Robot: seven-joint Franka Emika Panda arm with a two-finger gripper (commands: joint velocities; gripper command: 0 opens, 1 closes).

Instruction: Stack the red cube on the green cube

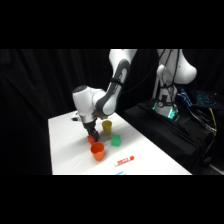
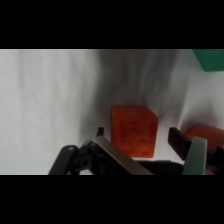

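The red cube [image 2: 132, 130] sits on the white table, between my gripper's [image 2: 138, 137] two fingers, which stand open on either side of it; a strip of table shows between the cube and the right finger [image 2: 178, 141]. In the side view the gripper [image 1: 92, 136] is low over the table and mostly hides the red cube [image 1: 91, 140]. The green cube [image 1: 116, 140] rests on the table a short way to the right, and its corner [image 2: 210, 59] shows at the wrist view's top right.
A yellow cup [image 1: 106, 126] stands just behind the gripper. An orange cup [image 1: 97, 151] stands in front of it, its rim [image 2: 202, 131] showing at the wrist view's right. A red-and-white marker [image 1: 124, 161] lies near the table's front edge.
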